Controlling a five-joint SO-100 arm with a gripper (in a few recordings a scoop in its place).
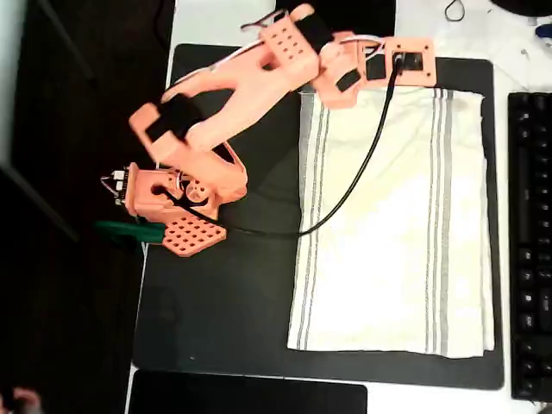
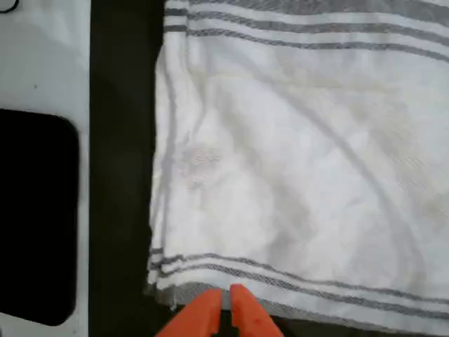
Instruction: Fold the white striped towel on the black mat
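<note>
From above, going left to right: my one orange arm [image 1: 216,95] stands on its base [image 1: 177,203] at the left side of the black mat [image 1: 224,319], and beside the base a green clamp [image 1: 129,231] sits at the worktop's edge. The arm reaches up and right, ending at the top edge of the towel. One black cable [image 1: 354,177] runs from the base across the mat and over the towel's upper left part to the camera block [image 1: 411,60] at my wrist.

There is one white striped towel [image 1: 392,224], lying flat and folded on the right half of the mat. It carries two groups of thin grey stripes — one near its left edge, one near its right edge. The mat shows bare along the towel's left side and in a narrow band below it. At the far right one black keyboard [image 1: 530,241] lies on the white worktop [image 1: 216,21], and one glossy black rectangle [image 1: 250,395] lies just below the mat.

In the wrist view my gripper [image 2: 226,303] sits at the bottom of the picture, its two orange fingers [image 2: 200,312] nearly closed with a thin gap between them. The tips are at the towel's [image 2: 295,161] striped hem near a corner — no cloth is pinched between them. To the left are a strip of mat [image 2: 123,175] and another black rectangle [image 2: 35,217].
</note>
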